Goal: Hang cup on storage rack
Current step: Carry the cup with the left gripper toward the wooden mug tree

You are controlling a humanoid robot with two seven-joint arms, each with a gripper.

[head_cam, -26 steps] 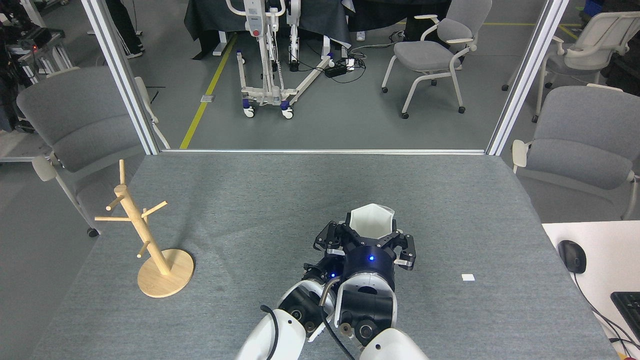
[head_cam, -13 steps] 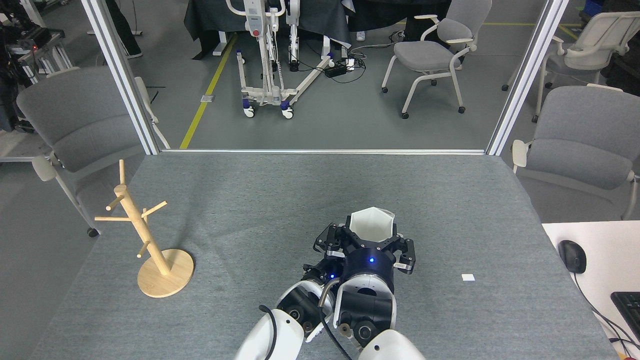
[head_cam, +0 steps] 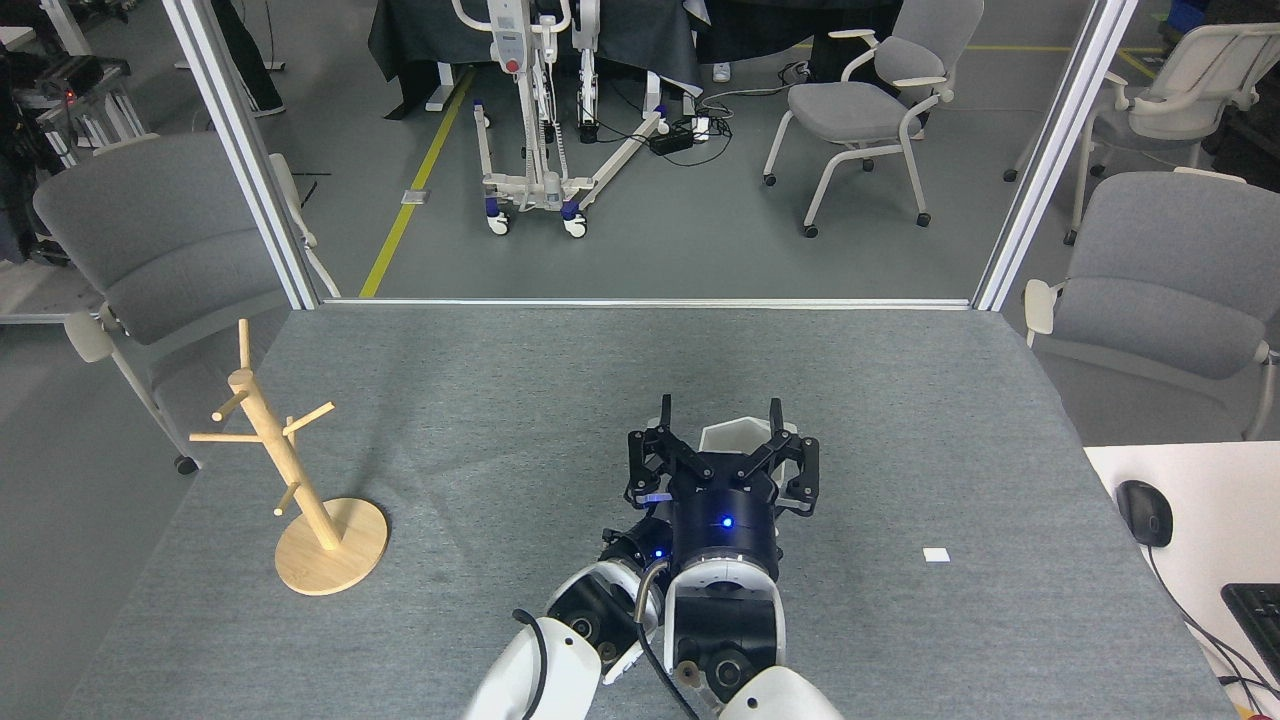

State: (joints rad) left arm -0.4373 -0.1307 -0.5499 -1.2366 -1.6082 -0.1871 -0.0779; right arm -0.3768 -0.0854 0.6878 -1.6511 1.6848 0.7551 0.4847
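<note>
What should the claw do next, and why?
Probably back away from the cup. The right claw is open, its fingertips either side of the white cup, which the left claw already holds, and the storage rack stands far off to the left.

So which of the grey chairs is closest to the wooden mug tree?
The grey chair at the table's left edge, just behind the mug tree. The others stand right of the table or far back across the floor.

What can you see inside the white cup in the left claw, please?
Only a strip of the cup's white far inner wall shows beyond the open right claw. The claw covers its bottom and any contents.
</note>
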